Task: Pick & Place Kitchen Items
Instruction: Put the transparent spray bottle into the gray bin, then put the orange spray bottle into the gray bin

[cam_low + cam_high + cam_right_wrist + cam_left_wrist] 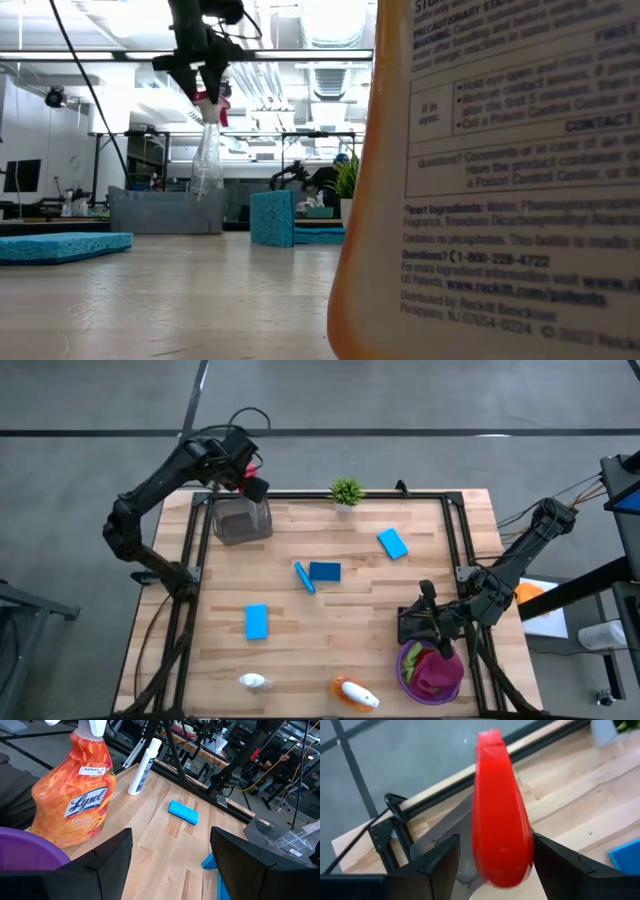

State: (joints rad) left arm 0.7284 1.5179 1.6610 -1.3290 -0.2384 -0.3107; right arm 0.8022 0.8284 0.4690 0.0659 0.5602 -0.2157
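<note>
Red-topped clear bottle (207, 150) in left gripper (250, 478) jaws above far-left corner — right gripper (170, 865) jaws wide.

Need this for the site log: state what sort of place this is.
Probably a robotics lab or workshop, not a kitchen. The low view shows an open hall with ceiling strip lights and equipment benches; the wooden table sits in a black metal frame on grey concrete floor; cables trail from the right arm.

We recorded four blue rectangular foam sponges (256, 622), an orange leaf-patterned plastic spray bottle (75, 790), a red-topped clear bottle (208, 150), and magenta and green cloths (432, 672).
</note>
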